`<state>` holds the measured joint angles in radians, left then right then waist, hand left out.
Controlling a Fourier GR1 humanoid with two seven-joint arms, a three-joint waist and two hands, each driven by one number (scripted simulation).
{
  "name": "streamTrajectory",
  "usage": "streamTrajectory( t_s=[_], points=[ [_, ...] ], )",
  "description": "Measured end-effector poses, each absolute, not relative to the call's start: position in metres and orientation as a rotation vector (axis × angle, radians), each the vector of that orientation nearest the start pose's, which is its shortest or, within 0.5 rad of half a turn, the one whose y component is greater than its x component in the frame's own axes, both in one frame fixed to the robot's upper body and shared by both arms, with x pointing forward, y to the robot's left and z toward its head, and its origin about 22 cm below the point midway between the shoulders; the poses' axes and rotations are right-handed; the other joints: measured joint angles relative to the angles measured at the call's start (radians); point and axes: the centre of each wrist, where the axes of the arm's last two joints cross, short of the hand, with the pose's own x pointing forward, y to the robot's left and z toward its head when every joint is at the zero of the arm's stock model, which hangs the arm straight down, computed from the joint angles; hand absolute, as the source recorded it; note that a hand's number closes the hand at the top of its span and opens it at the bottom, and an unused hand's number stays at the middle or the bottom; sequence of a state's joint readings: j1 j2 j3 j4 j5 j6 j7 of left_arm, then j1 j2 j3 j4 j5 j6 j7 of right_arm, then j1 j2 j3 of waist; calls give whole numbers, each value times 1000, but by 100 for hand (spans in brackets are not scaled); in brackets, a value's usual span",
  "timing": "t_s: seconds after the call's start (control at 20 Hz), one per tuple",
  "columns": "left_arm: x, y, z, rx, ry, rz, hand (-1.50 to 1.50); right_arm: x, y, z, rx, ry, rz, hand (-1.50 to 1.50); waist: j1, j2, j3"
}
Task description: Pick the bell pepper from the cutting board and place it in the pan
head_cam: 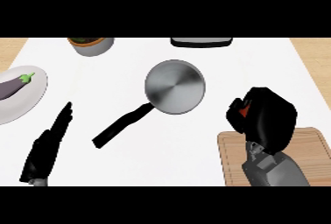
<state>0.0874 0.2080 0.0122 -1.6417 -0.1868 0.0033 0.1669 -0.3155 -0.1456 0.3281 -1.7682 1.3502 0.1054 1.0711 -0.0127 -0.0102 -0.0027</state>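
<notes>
Steel shows bright in the round pan (174, 86), which sits near the middle of the white counter (194, 131), its black handle (123, 124) running down toward the near left. The pan holds nothing.

At the near right corner lies a wooden cutting board (317, 153). The right hand (268, 118) is over the board's far edge, between the board and the pan but apart from the pan's rim. Its fingers (236, 114) are curled inward toward the palm, and a small patch of red-orange, the bell pepper (244, 111), shows in the gap on the hand's left side. The fingers wrap round it and hide nearly all of it, so its shape cannot be made out. Whether the pepper rests on the counter or is lifted off it cannot be told from this view. The grey forearm (278, 173) runs down across the board to the near edge.

The left hand (48, 146) is at the near left, fingers straight and pressed together, pointing toward the far edge, touching nothing.

By the left edge is a white plate (32, 103) with a purple eggplant (13, 86) on it. At the far edge stand a grey pot (92, 45) with something dark inside and, further right, a dark flat thing (200, 41) that is cut off by the view.
</notes>
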Motion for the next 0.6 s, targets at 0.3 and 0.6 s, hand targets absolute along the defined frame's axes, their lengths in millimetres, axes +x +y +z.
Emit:
streamTrajectory(
  t_s=[0.3, 0.6],
  points=[
    [224, 282, 9, 339, -1381, -263, 0, 292, -111, 138, -1438, -1150, 480, 150, 19, 9, 2],
    [231, 281, 11, 327, -1397, -275, 0, 344, -100, 141, -1343, -1176, 433, 150, 38, 17, 2]
  ],
)
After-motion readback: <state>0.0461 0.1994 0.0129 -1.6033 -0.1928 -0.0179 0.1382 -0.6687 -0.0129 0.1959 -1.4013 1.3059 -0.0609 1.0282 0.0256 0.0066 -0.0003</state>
